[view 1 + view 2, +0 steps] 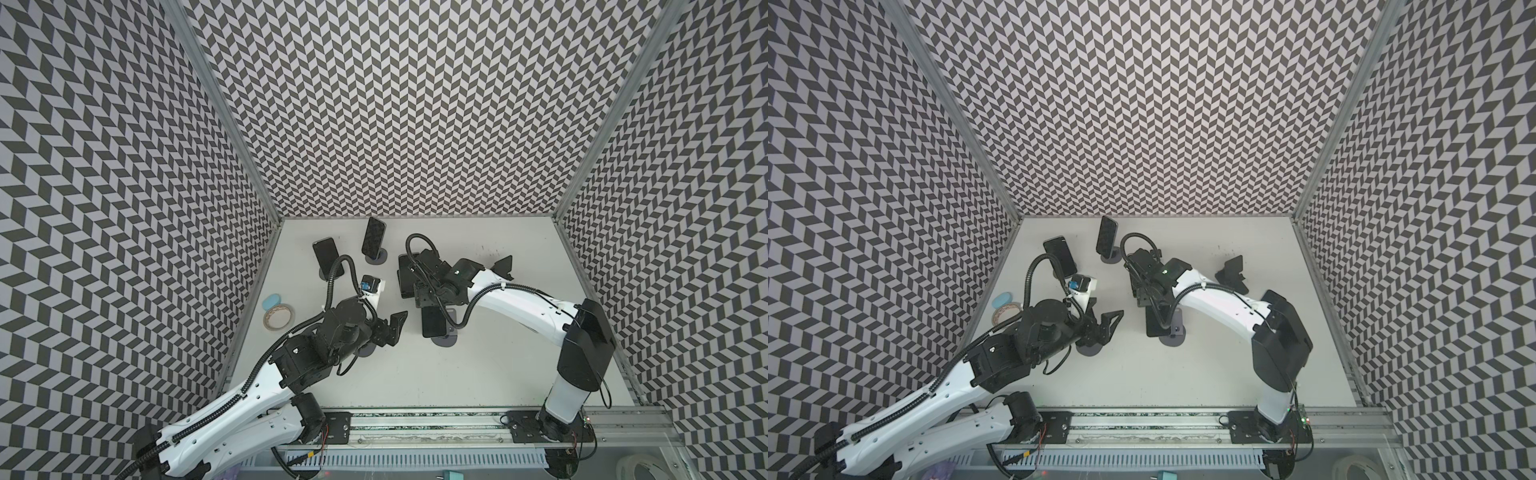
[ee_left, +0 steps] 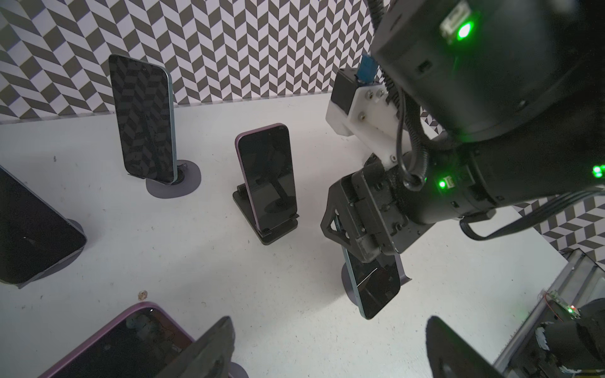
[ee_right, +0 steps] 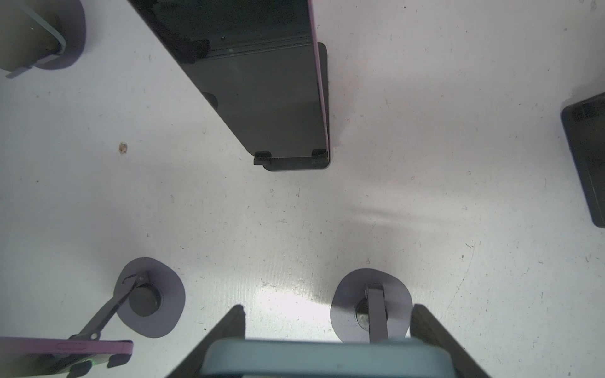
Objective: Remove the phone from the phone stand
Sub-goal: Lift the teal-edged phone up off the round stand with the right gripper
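A phone with a teal edge sits between the fingers of my right gripper, which is shut on its two long sides. Below it stands its phone stand, a round grey base with a thin arm rising to the phone. In both top views this phone leans over the grey base near the table's middle. Whether it still rests on the stand's lip I cannot tell. My left gripper hangs open left of it, holding nothing, with a purple phone under one finger.
Two more phones stand on round bases at the back left. A purple phone leans on a black stand under the right wrist. An empty black stand sits further right. A tape roll and a blue oval lie by the left wall.
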{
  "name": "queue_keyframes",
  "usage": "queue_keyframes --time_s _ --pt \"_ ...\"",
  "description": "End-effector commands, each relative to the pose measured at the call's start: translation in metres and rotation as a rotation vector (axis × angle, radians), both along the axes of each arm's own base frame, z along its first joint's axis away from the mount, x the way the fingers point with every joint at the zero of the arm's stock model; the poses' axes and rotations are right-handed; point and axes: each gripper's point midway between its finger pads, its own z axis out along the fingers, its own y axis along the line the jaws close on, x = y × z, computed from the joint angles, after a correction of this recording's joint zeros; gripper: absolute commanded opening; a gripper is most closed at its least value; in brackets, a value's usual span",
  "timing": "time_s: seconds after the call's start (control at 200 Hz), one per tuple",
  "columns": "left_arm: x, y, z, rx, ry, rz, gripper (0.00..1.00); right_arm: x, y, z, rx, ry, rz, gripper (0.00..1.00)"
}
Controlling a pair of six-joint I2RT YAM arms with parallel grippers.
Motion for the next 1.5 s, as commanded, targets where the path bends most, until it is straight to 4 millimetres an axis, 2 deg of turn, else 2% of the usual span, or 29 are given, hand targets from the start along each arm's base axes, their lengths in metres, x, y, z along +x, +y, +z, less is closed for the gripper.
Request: queue_keyframes --time_s 0.0,0.235,0.426,0.811,1.036,1.262,1.492 --pt "0.01 -0.001 0.027 -0.07 -0.047 0.044 0.91 0.006 0.008 0.034 0.072 -0.064 0.021 0.47" --pt "0.018 -0.01 0.03 -0.088 -0.055 0.053 0.91 0.003 0.002 0.041 0.07 -0.068 0.04 0.47" --pt "0.023 -0.011 0.03 -0.15 -0.029 0.097 0.89 -0.007 -0.001 0.05 0.106 -0.063 0.051 0.46" --pt "0.015 -0.015 0.015 -0.256 0.077 0.115 0.86 -0.038 -0.035 0.055 0.109 -0.057 0.043 0.46" --pt "0.007 -0.029 0.009 -0.276 0.102 0.099 0.85 -0.055 -0.055 0.057 0.12 -0.055 0.026 0.46" --pt "-0.001 -0.046 0.009 -0.285 0.129 0.092 0.85 -0.069 -0.066 0.056 0.128 -0.041 0.027 0.46" --pt "-0.011 -0.066 -0.002 -0.289 0.149 0.074 0.84 -0.083 -0.084 0.056 0.137 -0.039 0.003 0.46"
